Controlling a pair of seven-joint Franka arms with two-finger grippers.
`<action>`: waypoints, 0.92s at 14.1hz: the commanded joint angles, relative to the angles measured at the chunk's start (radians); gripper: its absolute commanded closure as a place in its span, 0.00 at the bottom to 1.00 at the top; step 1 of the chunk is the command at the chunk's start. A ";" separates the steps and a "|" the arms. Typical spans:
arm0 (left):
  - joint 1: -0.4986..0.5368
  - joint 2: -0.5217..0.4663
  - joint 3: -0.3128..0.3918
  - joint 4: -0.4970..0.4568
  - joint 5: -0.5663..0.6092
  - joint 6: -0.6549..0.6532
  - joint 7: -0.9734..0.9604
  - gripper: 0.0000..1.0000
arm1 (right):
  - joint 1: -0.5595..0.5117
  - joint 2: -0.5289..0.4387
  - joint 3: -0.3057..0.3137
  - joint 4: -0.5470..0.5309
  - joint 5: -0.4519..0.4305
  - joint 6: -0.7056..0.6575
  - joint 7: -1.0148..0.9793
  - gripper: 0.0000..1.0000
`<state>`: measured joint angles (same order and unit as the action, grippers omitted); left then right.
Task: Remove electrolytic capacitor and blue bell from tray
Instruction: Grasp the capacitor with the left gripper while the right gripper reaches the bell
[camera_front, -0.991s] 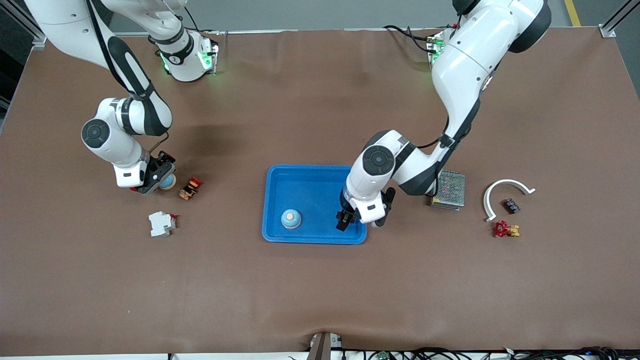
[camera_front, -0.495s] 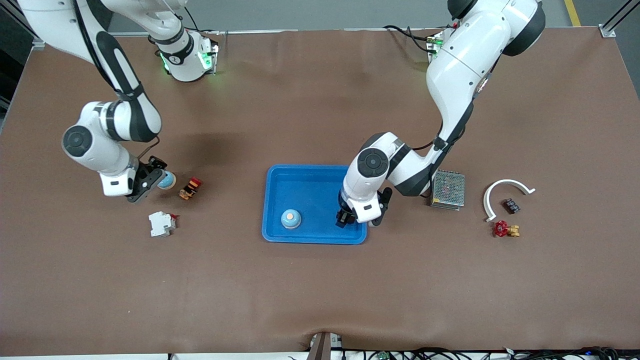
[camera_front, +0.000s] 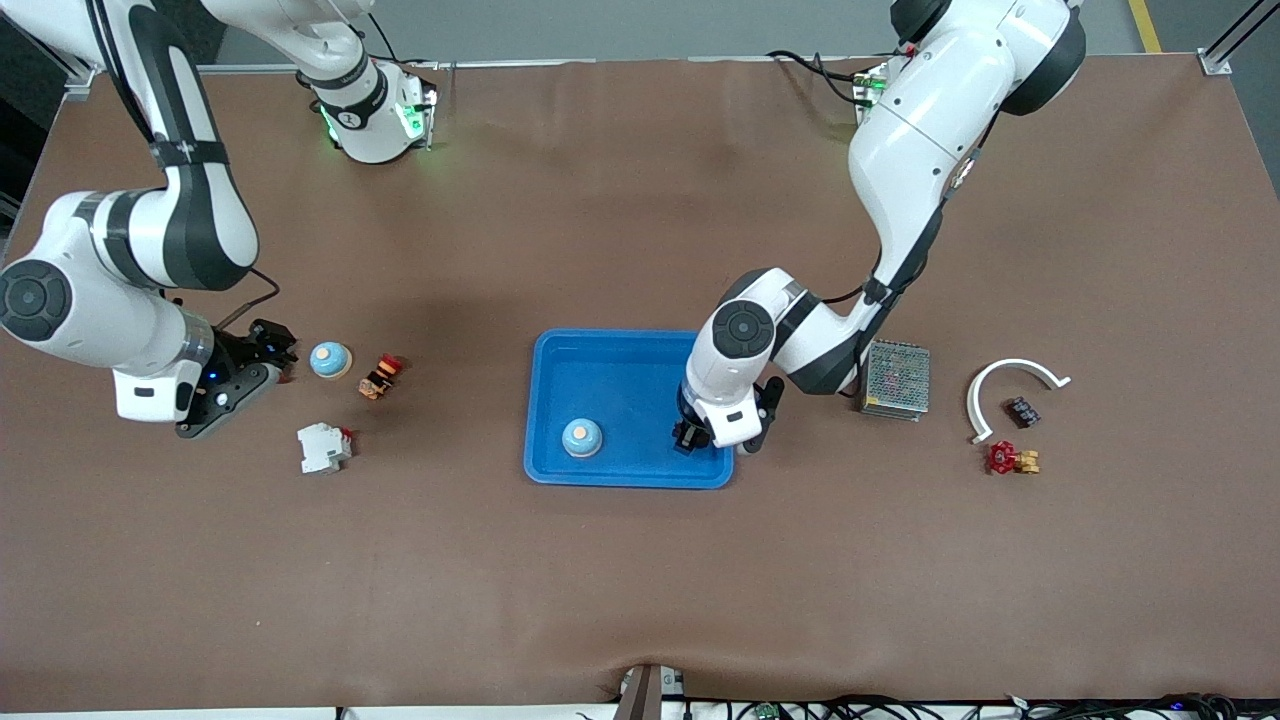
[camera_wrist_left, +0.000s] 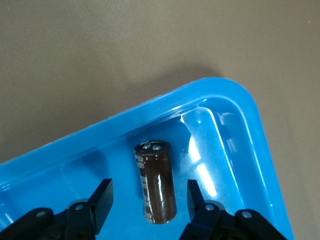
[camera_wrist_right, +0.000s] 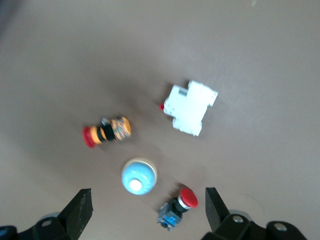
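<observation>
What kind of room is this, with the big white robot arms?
Probably a robot test lab. Two white arms are bolted to a table under a brown cover, small electrical parts lie around, such as a capacitor in a blue tray and a white breaker, and cables run along the table's edge.

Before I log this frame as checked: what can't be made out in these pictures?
- Capacitor: hidden in the front view by the left gripper over the tray. In the left wrist view its markings are too small to read.
- Small red-capped part: in the front view the right gripper covers it.
- Parts beside the white arc: too small to identify in the front view.
- Right wrist view: blurred, so the white block shows no detail.
</observation>
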<state>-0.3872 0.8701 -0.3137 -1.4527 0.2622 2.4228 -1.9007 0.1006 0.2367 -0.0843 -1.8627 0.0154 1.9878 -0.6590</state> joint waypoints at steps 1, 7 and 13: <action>-0.013 0.026 0.013 0.038 0.000 0.016 0.002 0.38 | 0.062 0.010 0.002 0.107 -0.002 -0.089 0.199 0.00; -0.018 0.049 0.015 0.063 0.003 0.019 0.005 0.89 | 0.247 0.018 0.003 0.177 0.017 -0.092 0.744 0.00; -0.015 0.018 0.018 0.063 0.025 0.005 0.012 1.00 | 0.358 0.067 0.002 0.221 0.087 0.017 1.163 0.00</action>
<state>-0.3907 0.8996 -0.3090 -1.4107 0.2668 2.4326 -1.8951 0.4258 0.2585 -0.0739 -1.6729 0.0830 1.9692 0.3794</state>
